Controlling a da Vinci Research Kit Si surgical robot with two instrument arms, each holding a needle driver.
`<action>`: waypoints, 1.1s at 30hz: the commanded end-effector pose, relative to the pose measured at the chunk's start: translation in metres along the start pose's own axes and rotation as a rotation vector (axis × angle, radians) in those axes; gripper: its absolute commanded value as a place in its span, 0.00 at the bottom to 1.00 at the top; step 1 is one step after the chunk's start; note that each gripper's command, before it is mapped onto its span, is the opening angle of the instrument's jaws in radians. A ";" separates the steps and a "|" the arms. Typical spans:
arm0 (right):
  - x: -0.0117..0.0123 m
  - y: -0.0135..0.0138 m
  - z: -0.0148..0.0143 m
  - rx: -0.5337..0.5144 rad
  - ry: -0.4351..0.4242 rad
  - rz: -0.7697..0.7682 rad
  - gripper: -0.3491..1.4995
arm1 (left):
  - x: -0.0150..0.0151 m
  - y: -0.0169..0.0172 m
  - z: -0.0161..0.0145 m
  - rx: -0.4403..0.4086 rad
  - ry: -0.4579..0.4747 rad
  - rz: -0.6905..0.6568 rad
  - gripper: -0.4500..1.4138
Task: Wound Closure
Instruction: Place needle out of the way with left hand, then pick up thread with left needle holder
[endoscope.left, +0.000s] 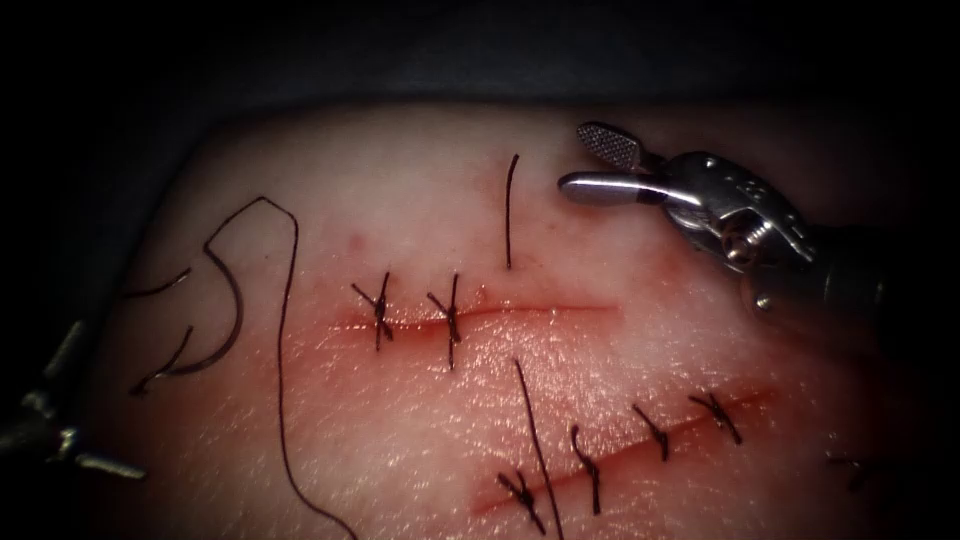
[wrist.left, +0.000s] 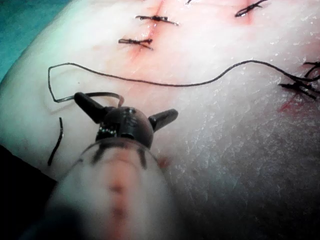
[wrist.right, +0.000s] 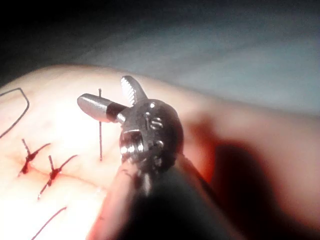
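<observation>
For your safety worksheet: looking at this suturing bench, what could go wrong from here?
1. The needle lies loose on the tissue, left of the cut, held by neither open pincer; it might be mislaid.
2. The long thread could snag the left pincer.

Tissue (endoscope.left: 620, 250): pale pork belly slab, wet sheen, red fluid (endoscope.left: 520, 320) staining both cuts.
Upper cut (endoscope.left: 560, 308): horizontal, two dark stitches (endoscope.left: 415, 312) at its left end, right part unstitched.
Lower cut (endoscope.left: 640, 445): oblique, four stitches.
Needle (endoscope.left: 222, 320): dark, curved, lying flat on the tissue left of the upper cut, not in the tissue, held by nothing.
Thread (endoscope.left: 285, 350): dark, runs from the needle, loops upward, then trails down the tissue.
Cut ends (endoscope.left: 510, 210): short loose pieces on the tissue.
</observation>
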 end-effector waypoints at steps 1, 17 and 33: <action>0.0001 -0.0001 0.0010 0.005 0.000 -0.009 0.83 | 0.0005 0.0002 0.0008 -0.023 0.025 0.001 0.89; -0.0012 0.0005 -0.0041 0.022 -0.040 -0.074 0.80 | 0.0109 0.0088 0.0124 -0.168 0.357 0.340 0.64; -0.0020 -0.0005 -0.0071 0.017 -0.041 -0.102 0.78 | 0.0100 0.0127 0.0238 -0.279 0.307 0.538 0.54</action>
